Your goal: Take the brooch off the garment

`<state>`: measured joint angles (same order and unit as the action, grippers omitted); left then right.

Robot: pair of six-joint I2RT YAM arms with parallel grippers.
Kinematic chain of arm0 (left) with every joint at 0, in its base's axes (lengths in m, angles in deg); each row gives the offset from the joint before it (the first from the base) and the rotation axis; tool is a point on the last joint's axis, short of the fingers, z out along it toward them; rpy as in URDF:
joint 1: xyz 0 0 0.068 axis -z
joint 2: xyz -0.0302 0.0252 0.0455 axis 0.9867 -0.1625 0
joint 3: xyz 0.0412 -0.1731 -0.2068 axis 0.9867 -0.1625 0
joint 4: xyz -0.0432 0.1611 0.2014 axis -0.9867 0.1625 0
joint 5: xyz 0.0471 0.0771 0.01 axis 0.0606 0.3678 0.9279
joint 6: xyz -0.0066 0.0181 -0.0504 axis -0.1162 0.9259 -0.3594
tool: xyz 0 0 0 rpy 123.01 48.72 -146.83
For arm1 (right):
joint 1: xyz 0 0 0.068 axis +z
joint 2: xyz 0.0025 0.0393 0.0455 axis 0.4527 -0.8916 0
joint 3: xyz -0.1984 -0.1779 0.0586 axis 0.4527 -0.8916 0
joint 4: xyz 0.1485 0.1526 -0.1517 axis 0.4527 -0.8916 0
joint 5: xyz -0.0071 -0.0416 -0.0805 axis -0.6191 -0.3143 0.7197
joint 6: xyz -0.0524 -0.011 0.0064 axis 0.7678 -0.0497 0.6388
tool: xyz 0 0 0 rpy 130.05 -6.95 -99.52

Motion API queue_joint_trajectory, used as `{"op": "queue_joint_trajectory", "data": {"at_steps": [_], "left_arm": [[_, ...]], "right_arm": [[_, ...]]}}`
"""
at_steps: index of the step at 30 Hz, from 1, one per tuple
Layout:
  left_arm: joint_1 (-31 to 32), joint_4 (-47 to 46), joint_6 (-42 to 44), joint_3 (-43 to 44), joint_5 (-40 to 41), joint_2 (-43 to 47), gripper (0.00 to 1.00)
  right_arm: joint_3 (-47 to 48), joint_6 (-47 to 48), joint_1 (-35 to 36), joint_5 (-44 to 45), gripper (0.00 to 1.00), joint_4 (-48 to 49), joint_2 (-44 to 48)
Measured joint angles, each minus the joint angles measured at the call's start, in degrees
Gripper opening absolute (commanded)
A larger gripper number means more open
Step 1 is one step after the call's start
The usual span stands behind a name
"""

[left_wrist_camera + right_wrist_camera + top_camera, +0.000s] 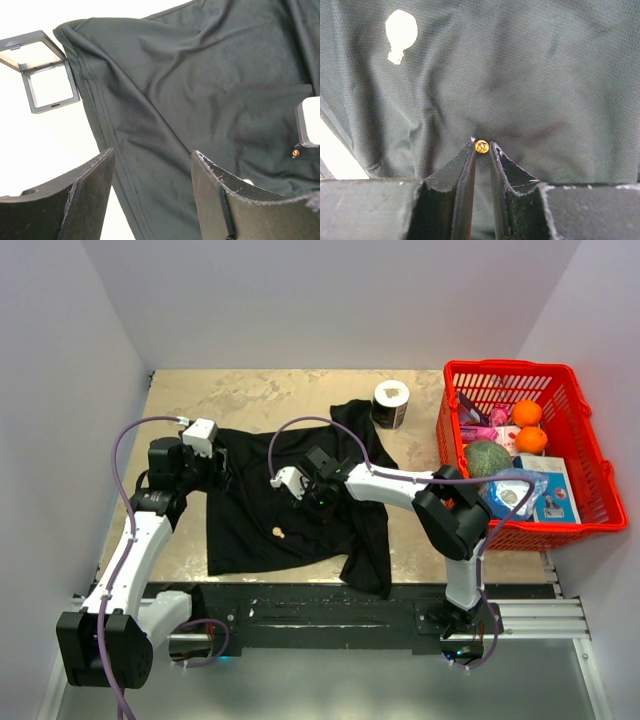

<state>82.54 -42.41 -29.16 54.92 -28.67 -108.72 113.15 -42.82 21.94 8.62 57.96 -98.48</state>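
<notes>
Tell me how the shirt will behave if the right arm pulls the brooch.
The garment lies in soft wrinkles, so it will probably lift and tent with the brooch rather than stay flat. The left gripper is open, gripping nothing, so the cloth may also slide.

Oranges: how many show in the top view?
2, both in the red basket at right: one orange nearer the far wall, the second orange just in front of it. Others may be hidden.

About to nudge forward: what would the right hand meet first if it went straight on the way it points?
The brooch, sitting at the fingertips of the right hand, with the garment cloth just behind it. Whether the fingers already touch it is unclear.
</notes>
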Motion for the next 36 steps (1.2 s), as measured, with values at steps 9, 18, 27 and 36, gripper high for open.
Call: {"op": "queue_joint_trajectory", "data": {"at_steps": [9,18,27,36], "left_arm": [[0.0,-0.2,0.1,0.0,0.0,-0.1,0.66],[0.0,-0.4,0.1,0.0,-0.3,-0.3,0.66],[0.0,-0.8,0.2,0.0,-0.6,-1.0,0.66],[-0.1,-1.2,0.2,0.0,-1.1,-1.6,0.66]], "right_arm": [[0.0,-0.3,1.0,0.5,0.24,0.0,0.0],[0.0,-0.8,1.1,2.8,0.22,0.0,0.0],[-0.1,-0.9,1.1,3.3,0.22,0.0,0.0],[-0.2,-0.9,1.5,3.9,0.19,0.0,0.0]]}}
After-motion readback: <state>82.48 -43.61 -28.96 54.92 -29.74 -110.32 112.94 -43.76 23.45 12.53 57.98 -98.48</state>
